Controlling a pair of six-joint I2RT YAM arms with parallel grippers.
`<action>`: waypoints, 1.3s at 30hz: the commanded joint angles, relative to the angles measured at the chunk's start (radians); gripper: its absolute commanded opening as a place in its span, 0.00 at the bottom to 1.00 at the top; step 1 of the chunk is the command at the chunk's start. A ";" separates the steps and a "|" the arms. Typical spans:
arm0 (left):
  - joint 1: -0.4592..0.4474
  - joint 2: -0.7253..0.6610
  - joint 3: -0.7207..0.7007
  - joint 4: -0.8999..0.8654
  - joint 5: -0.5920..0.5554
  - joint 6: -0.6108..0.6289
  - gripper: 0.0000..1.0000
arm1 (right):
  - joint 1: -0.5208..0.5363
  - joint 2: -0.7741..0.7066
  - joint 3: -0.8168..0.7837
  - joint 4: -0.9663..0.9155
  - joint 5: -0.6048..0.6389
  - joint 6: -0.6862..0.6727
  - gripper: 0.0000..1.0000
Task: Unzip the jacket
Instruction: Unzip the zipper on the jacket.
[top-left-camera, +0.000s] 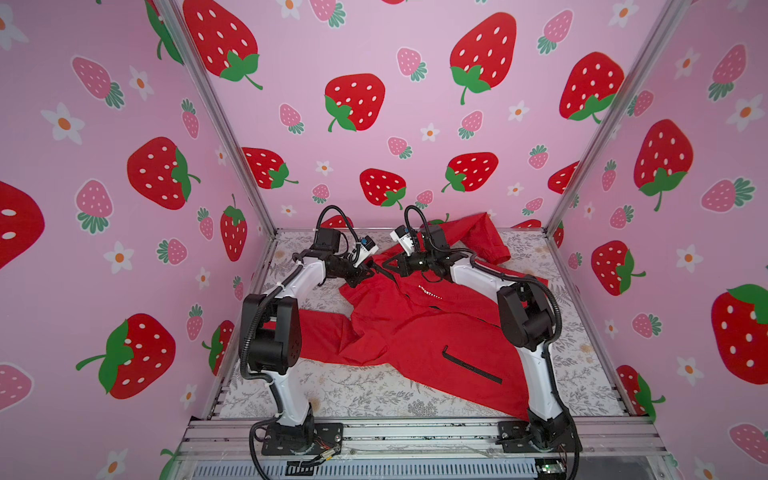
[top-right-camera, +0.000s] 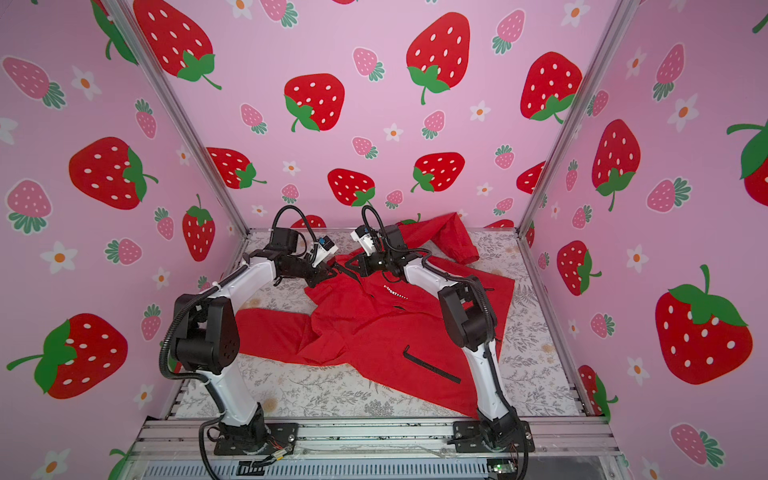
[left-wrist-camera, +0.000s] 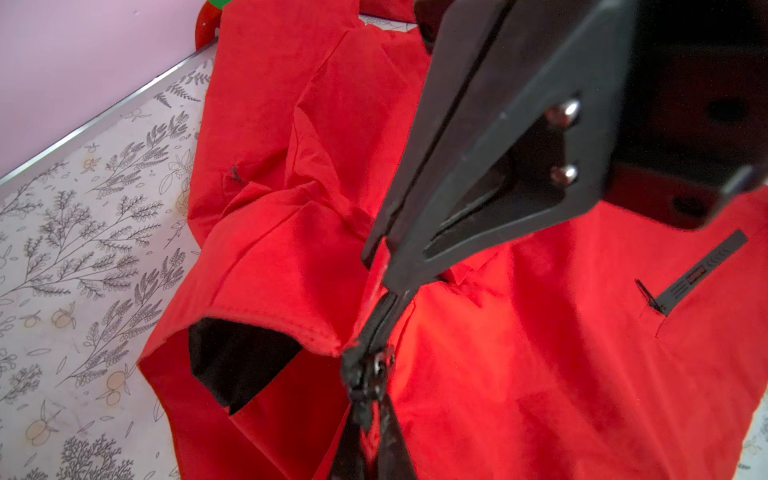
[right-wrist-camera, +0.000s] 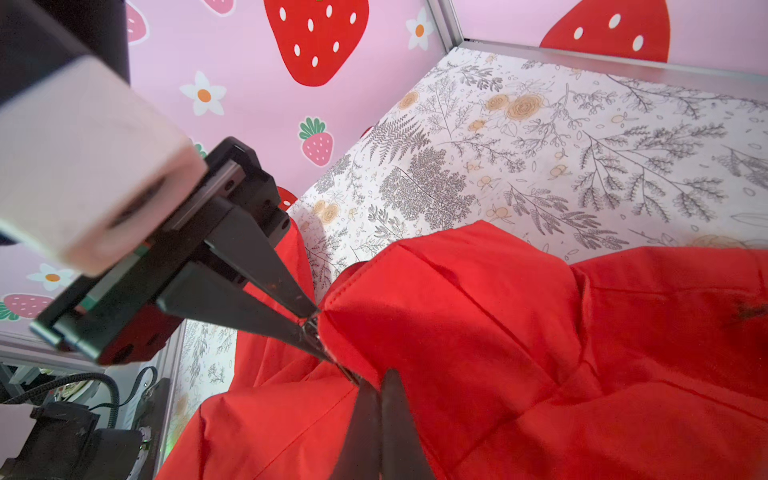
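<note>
Jacket (top-left-camera: 415, 332) lies crumpled, front up, on floral table (top-left-camera: 374, 399), between both arms. One sleeve (top-left-camera: 320, 332) runs behind left arm; other sleeve (top-left-camera: 486, 237) reaches toward far wall. White chest lettering (top-left-camera: 430, 296) and black pocket zip (top-left-camera: 471, 365) visible. Left gripper (top-left-camera: 368, 272) and right gripper (top-left-camera: 387, 263) meet nearly tip to tip at collar. Both pressed together, each pinching front zipper (left-wrist-camera: 370, 370): left at bunched slider end, right just beside it on tape. Black lining (left-wrist-camera: 237, 361) shows in collar opening.
</note>
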 joint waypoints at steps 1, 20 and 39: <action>-0.002 -0.014 -0.013 -0.063 -0.097 -0.060 0.00 | -0.014 -0.061 -0.016 0.117 0.003 0.004 0.00; -0.033 -0.049 -0.031 -0.046 -0.138 -0.044 0.00 | -0.028 -0.138 -0.106 0.131 -0.058 0.006 0.41; -0.031 -0.038 -0.008 -0.036 -0.114 -0.097 0.00 | 0.119 -0.214 -0.324 0.237 0.116 0.218 0.36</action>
